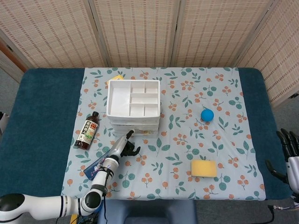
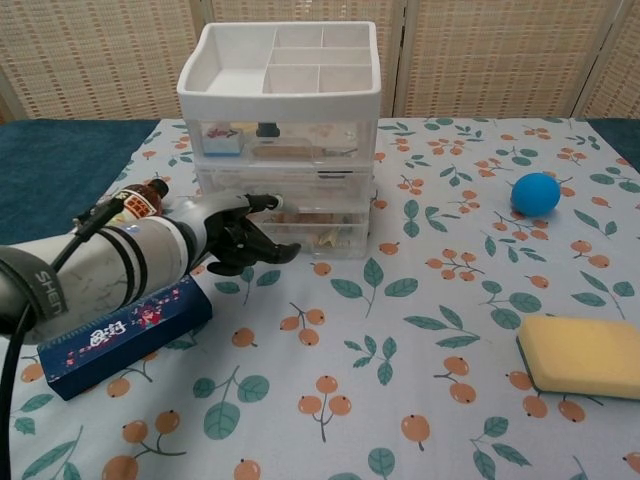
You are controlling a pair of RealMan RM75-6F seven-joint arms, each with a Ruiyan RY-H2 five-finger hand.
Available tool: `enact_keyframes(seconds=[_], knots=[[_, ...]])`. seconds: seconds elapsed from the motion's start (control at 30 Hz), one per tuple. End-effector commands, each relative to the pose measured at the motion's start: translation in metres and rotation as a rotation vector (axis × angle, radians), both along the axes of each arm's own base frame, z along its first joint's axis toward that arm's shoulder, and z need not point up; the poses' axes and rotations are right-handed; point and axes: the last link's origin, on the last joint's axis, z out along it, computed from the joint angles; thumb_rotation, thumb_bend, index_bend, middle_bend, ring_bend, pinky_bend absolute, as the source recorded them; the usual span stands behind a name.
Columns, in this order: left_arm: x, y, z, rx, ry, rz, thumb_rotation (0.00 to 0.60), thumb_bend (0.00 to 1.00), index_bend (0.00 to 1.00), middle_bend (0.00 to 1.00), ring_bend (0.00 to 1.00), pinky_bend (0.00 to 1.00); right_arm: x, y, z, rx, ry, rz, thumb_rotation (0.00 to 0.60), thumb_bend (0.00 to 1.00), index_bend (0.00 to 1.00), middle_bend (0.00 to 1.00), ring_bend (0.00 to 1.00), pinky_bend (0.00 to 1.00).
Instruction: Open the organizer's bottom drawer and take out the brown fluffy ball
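- We are reaching the left hand (image 2: 232,235), fingers spread and holding nothing, toward the organizer's (image 2: 282,140) bottom drawer (image 2: 310,233).
- We are aiming to hook the drawer's front edge and pull straight outward.

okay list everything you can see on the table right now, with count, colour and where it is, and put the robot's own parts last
organizer: one, white with clear drawers, back centre-left of cloth
bottom drawer: one, clear, closed
bottle: one, dark with label, lying left of organizer
box: one, blue, front left
ball: one, blue, right of organizer
sponge: one, yellow, front right
yellow item: one, behind organizer, mostly hidden
tablecloth: one, floral, over teal table
left hand: one, black, fingers at organizer's lower drawers
right hand: one, black, open at right table edge
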Motion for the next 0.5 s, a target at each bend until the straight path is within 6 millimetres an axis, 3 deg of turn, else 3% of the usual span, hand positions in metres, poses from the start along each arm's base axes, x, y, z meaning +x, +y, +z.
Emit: enact_keyframes(seconds=[0.03,0.5], knots=[[-0.0019,0.002,-0.0016,0.022,0.042,-0.019,0.6,0.4,0.13,0.96,1.0,1.0,-0.0003,0.0002,-0.0001,0.001,0.0,-0.002,0.6,0.31,0.0,0.03,0.01,0.07],[-0.0033,0.0032,-0.009,0.06,0.196,-0.125,0.6,0.4,0.17,0.96,1.0,1.0,-0.0031,0.0029,0.0,-0.001,-0.006,-0.011,0.6,0.32,0.0,0.03,0.01,0.07]])
